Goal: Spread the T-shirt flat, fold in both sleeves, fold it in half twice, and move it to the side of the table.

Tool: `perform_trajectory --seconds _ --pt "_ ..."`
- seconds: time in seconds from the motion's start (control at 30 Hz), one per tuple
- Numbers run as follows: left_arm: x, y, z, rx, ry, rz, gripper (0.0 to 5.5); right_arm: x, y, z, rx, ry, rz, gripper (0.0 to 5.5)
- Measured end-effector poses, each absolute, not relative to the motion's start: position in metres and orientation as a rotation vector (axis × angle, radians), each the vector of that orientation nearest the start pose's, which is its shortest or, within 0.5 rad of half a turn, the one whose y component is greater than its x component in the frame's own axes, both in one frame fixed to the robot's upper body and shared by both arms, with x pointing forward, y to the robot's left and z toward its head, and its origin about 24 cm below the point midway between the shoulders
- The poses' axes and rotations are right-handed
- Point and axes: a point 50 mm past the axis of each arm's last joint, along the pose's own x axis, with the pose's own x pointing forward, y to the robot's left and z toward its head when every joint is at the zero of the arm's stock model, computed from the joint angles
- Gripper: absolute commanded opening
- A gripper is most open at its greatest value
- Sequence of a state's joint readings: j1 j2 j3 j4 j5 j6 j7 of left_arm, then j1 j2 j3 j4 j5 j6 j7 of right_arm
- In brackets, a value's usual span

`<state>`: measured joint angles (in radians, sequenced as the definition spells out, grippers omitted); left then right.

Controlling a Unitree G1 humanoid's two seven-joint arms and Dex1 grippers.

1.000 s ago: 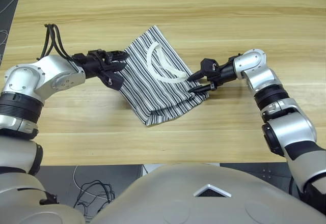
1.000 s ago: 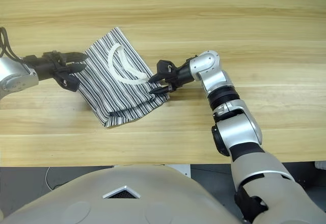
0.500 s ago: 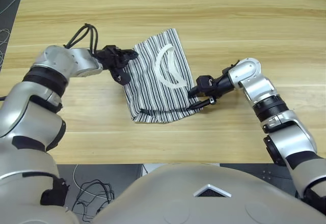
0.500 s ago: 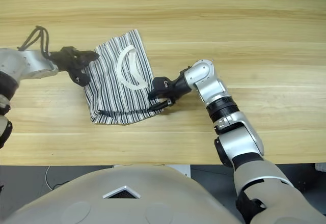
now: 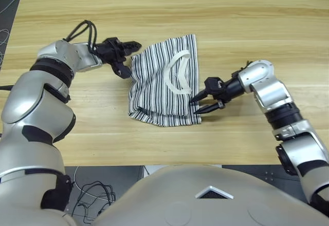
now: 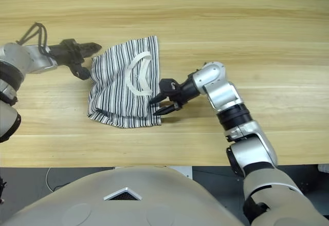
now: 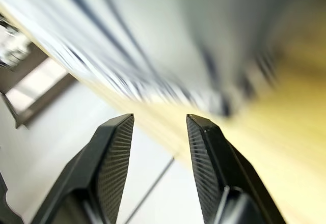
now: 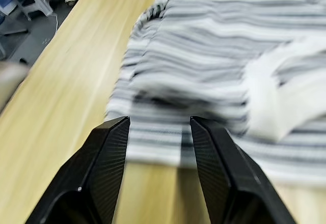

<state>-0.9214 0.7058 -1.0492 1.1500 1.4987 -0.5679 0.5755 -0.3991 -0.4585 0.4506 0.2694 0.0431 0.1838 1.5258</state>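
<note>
The striped T-shirt (image 5: 162, 85) lies folded into a small, roughly square packet on the wooden table (image 5: 257, 20), its white collar band on top. My left gripper (image 5: 129, 59) is open at the packet's far left corner, fingers spread beside the cloth. At the packet's near right corner my right gripper (image 5: 196, 106) is open too, its tips just touching the edge. In the left wrist view the gripper (image 7: 159, 117) points past blurred stripes of the shirt (image 7: 153, 40). The right wrist view has the open gripper's tips over the shirt's (image 8: 214, 56) edge.
Bare wood stretches behind and to the right of the shirt. The table's front edge (image 5: 103, 164) runs a short way in front of the packet, with dark floor and cables (image 5: 92, 190) below it. The table's left end (image 5: 15, 10) lies beyond my left arm.
The packet has turned from a diamond lie to nearly square with the table's front edge. Both grippers stayed at its opposite corners, and the right one still has its tips over the cloth's edge.
</note>
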Motion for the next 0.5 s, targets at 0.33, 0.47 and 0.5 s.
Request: perform_trajectory --seconds 0.33,0.47,0.5 --pt "0.342 0.206 0.070 1.972 -0.658 -0.911 1.91 0.251 -0.121 0.050 -0.318 0.458 1.778 2.20" --pt "0.330 0.234 0.139 1.620 -0.644 -0.797 2.40 0.260 -0.145 0.084 -0.299 0.352 1.705 2.89" --pt "0.320 0.252 0.151 1.611 -0.604 -0.789 2.57 0.261 -0.156 0.092 -0.320 0.359 1.684 3.09"
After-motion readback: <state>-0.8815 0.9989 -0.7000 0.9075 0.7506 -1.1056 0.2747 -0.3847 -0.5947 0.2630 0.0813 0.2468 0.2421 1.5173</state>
